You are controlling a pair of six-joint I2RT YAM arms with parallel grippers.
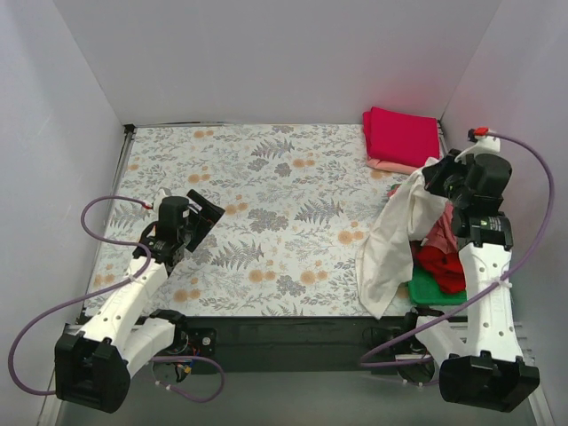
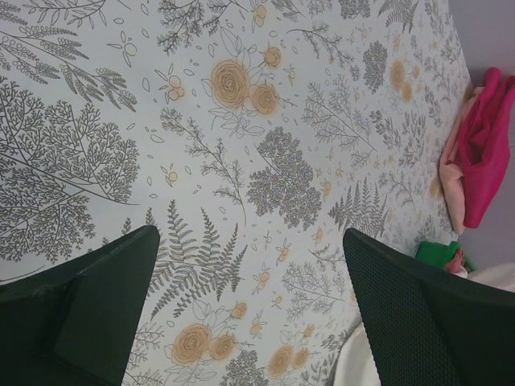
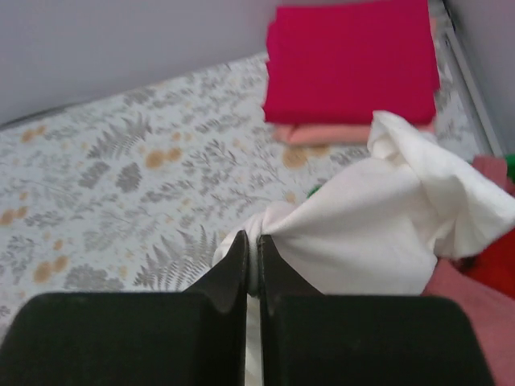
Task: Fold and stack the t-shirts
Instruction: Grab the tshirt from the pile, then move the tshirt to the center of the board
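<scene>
Currently the right gripper [image 3: 252, 241] is pinching a fold of the cream-white t-shirt [image 3: 378, 233], while the left gripper [image 2: 249, 257] is hovering wide open above the table [image 2: 241, 121].

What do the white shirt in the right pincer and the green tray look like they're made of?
The white shirt looks like soft matte cloth, likely cotton knit; it bunches and drapes in loose folds where the right pincer pinches it. The green tray is probably smooth plastic, from its flat, even colour and straight edge; little of it shows.
</scene>
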